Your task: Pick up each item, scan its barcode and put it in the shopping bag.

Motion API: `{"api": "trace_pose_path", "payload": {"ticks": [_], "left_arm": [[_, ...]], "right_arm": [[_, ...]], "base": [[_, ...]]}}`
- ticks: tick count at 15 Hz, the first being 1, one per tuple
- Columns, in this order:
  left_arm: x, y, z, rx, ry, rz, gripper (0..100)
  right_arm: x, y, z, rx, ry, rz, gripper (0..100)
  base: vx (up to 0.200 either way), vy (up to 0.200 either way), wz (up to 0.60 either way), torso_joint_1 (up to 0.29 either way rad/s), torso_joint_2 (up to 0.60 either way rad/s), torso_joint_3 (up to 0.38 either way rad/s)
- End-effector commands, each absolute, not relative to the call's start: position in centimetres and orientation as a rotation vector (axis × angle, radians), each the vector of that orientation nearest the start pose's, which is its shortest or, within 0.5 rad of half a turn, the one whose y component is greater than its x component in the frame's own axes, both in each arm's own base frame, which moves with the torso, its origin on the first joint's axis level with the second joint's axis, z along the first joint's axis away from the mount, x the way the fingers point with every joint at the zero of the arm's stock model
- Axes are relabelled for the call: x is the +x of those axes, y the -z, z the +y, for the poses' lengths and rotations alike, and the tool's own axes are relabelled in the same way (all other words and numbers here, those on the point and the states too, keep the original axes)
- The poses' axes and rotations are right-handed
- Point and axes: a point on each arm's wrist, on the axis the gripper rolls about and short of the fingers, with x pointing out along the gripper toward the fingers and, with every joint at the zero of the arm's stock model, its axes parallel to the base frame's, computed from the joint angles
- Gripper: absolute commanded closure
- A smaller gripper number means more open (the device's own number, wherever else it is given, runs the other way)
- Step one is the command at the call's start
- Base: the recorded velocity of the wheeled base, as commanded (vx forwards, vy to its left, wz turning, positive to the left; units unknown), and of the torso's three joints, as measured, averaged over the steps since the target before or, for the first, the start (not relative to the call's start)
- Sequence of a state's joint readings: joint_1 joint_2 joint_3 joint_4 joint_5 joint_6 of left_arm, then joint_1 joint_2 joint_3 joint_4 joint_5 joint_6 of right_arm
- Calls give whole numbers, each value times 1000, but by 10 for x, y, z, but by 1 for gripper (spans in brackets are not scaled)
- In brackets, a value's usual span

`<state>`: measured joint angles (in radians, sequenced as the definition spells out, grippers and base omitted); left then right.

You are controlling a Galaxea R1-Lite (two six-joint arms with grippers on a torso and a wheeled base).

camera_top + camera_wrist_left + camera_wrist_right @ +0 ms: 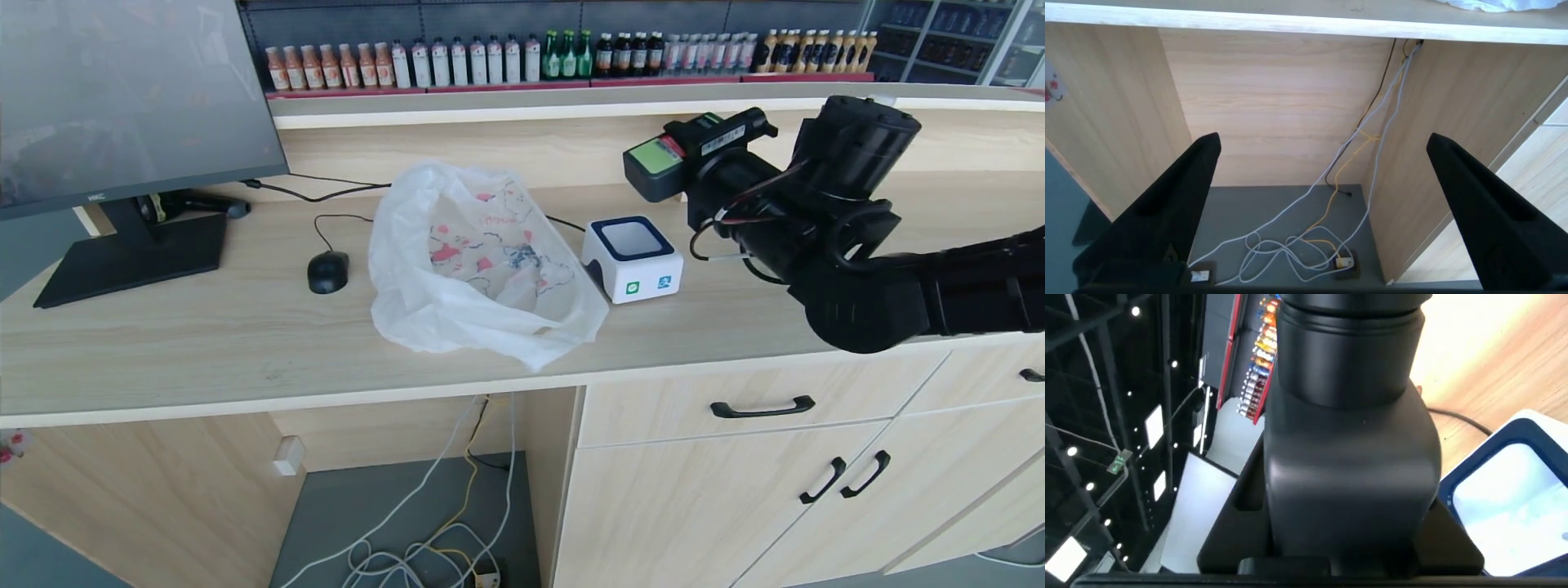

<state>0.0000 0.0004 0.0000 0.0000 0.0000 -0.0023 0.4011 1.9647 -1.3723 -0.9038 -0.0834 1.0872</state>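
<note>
The black jointed right arm [898,294] is showing at 3 o'clock in the head view, its forearm angling up toward 10 o'clock and its thick round wrist [857,143] sitting at 1 o'clock. The right pincer [694,159] is pointing toward 9 o'clock and clamping a black boxy bottle with a green label [653,167]. The left pincer [1323,212] is hanging low with nothing in it, its two black wedge-shaped fingers [1167,212] spreading wide apart.

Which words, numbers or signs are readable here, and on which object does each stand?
No text can be read with certainty.
Logo on monitor: too small.
Red print on shopping bag: blurred.
Icons on white scanner: two squares, no words.
White label on black bottle in right end effector: too small.
</note>
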Motion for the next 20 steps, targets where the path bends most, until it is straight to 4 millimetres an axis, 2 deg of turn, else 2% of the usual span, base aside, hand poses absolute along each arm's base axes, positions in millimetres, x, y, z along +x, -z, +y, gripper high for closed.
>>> {"api": "trace_pose_path", "payload": {"ticks": [1,4,5,6,7,8,12,13,17,18,20], "left_arm": [[-23,-75,0,-3,0,0,0],[-23,-75,0,-3,0,0,0],[-23,-75,0,-3,0,0,0],[-23,-75,0,-3,2,0,0],[-23,-75,0,-3,0,0,0],[-23,-75,0,-3,0,0,0],[-23,-75,0,-3,2,0,0],[-23,-75,0,-3,0,0,0],[-23,-75,0,-2,2,0,0],[-23,-75,0,-2,2,0,0],[-23,-75,0,-6,0,0,0]], "right_arm": [[336,-308,145,1123,-492,-187,100],[293,-331,134,1094,-538,-232,100],[285,-332,133,1079,-544,-235,100],[263,-332,138,1021,-579,-238,100],[246,-330,140,968,-614,-258,100],[237,-324,140,883,-632,-276,100],[205,-283,127,541,-581,-287,100],[200,-273,124,421,-557,-285,100],[207,-267,117,180,-469,-359,100],[216,-255,113,96,-421,-379,100],[224,-223,115,49,-425,-380,100]], "base": [[0,0,0,0,0,0],[0,0,0,0,0,0],[0,0,0,0,0,0],[0,0,0,0,0,0],[0,0,0,0,0,0],[0,0,0,0,0,0],[0,0,0,0,0,0],[0,0,0,0,0,0],[0,0,0,0,0,0],[0,0,0,0,0,0],[0,0,0,0,0,0]]}}
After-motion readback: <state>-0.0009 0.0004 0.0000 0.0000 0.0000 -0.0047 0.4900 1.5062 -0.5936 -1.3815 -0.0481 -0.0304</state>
